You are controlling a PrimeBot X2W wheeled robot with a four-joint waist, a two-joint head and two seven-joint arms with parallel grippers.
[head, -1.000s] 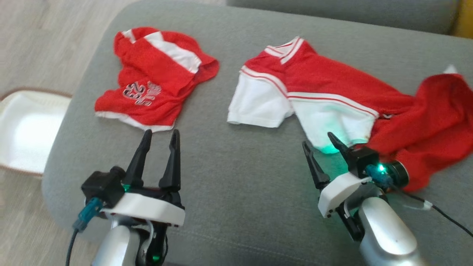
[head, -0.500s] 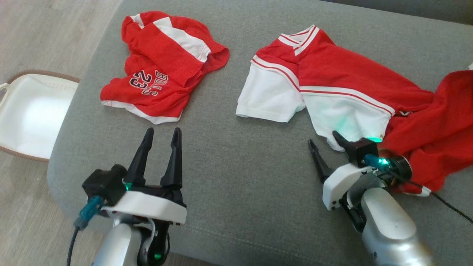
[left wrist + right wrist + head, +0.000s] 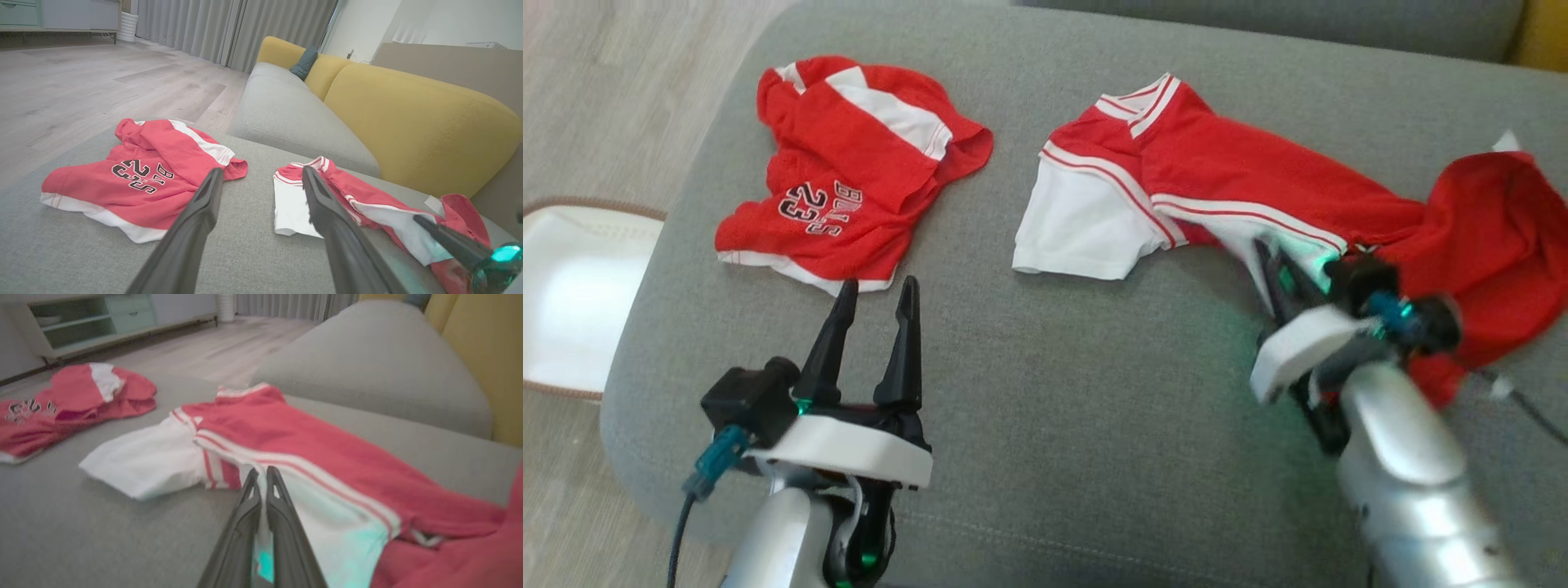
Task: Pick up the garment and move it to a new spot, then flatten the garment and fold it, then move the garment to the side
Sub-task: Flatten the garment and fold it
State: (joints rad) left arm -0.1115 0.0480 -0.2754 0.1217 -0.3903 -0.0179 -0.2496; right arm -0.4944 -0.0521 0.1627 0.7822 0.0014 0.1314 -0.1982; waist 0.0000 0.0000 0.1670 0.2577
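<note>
The garment (image 3: pixel 1225 175) is a red shirt with white sleeves and striped trim, lying crumpled across the right half of the grey cushion. My right gripper (image 3: pixel 1270 257) is shut on the white front edge of it. In the right wrist view the fingers of that gripper (image 3: pixel 262 471) are pressed together with a strip of white cloth of the garment (image 3: pixel 306 437) between them. My left gripper (image 3: pixel 878 284) is open with nothing in it, hovering near the cushion's front; in its own view the left gripper (image 3: pixel 262 171) points between the two pieces of clothing.
Red shorts (image 3: pixel 849 180) printed with 23 lie bunched at the cushion's far left. A white basket (image 3: pixel 572 286) stands on the wooden floor to the left. The grey cushion (image 3: pixel 1054 392) is bare between my arms. A yellow backrest (image 3: pixel 408 114) rises behind.
My right gripper has moved forward onto the shirt's white edge and closed on it. The head camera has shifted. The left gripper has stayed open.
</note>
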